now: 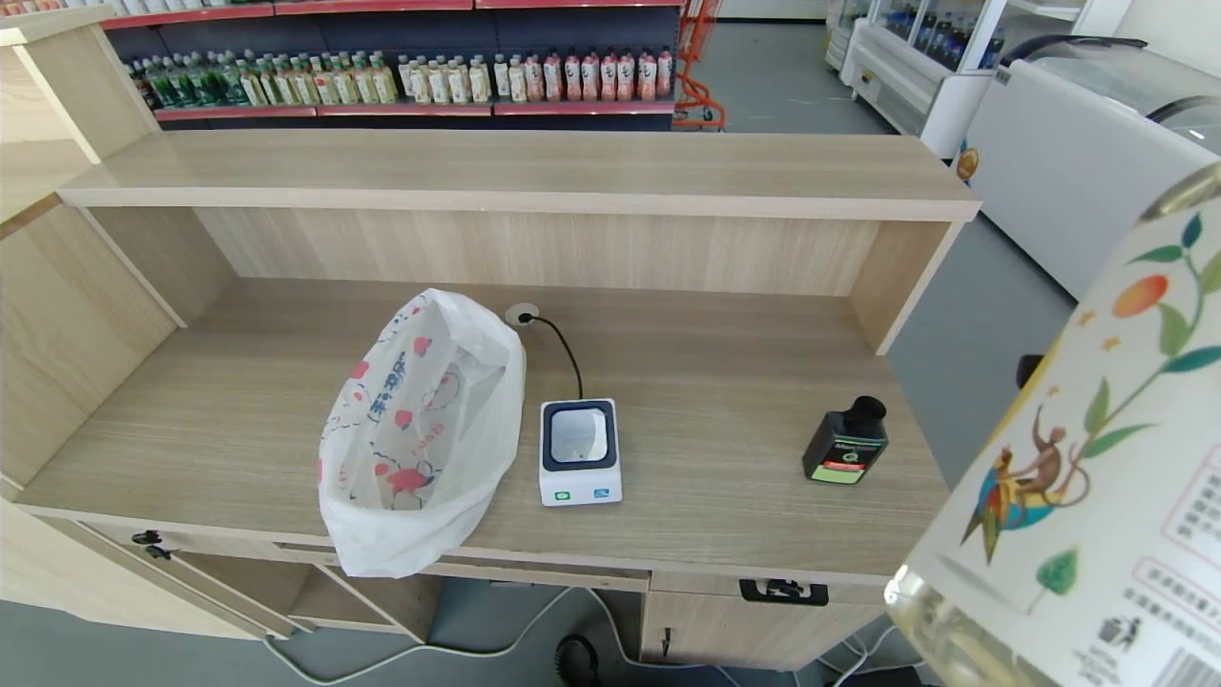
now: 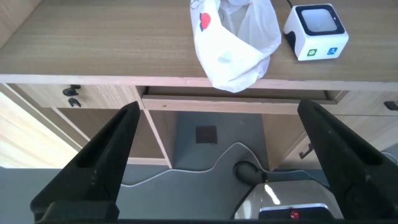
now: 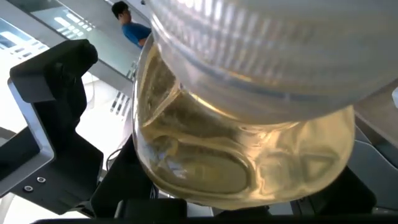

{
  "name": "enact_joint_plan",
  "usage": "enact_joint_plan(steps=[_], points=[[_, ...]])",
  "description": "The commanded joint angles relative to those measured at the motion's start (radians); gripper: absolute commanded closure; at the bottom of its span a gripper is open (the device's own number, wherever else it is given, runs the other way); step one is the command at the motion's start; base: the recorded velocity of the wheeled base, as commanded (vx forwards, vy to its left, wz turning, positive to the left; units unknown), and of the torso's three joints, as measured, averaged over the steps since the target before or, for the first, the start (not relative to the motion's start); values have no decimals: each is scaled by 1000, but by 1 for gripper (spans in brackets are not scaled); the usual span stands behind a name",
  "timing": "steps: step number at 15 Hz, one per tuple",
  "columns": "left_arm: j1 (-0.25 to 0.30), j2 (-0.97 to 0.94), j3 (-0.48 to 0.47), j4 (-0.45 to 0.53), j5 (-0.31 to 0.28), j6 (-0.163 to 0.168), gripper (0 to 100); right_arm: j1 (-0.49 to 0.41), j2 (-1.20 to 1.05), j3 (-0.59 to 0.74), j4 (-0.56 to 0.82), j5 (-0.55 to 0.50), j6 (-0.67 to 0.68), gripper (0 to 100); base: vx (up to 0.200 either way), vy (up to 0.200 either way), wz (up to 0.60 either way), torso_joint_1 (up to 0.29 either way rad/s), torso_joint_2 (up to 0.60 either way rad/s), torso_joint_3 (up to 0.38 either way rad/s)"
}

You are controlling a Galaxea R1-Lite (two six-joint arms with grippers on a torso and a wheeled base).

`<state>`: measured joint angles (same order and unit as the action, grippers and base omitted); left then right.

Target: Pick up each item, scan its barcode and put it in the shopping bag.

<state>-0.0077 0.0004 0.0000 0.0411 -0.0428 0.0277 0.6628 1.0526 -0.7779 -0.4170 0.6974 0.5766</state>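
Ribbed clear bottle [image 3: 236, 124], crinkly shopping bag [image 1: 420, 429], boxy scanner [image 1: 580, 453]

We stand behind a pale wood-grain checkout counter [image 1: 725, 382] whose back and side panels rise to a broad raised ledge [image 1: 515, 167], where even light lays a soft sheen. Beyond the ledge, a store shelf [image 1: 401, 111] with red edging carries a long row of drink bottles [image 1: 429, 81], and an orange rack [image 1: 701, 91] stands beside it on the smooth grey floor [image 1: 782, 67]. To the right we see a white chest freezer [image 1: 1078, 162] and, farther back, a glass-fronted display cooler [image 1: 930, 38]. Below the worktop, a drawer has a key [image 2: 73, 93] in its lock, and a white cable [image 2: 186, 171] trails across the floor of the open kneehole.
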Motion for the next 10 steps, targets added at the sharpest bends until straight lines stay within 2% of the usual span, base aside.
enact_joint_plan(steps=[1,10], points=[[0,0,0,0,0,0,0,-2,-13,2,3,1,0,100,0,0,0,0,0,0],[2,0,0,0,0,0,0,-31,-42,26,14,-3,0,100,0,0,0,0,0,0]])
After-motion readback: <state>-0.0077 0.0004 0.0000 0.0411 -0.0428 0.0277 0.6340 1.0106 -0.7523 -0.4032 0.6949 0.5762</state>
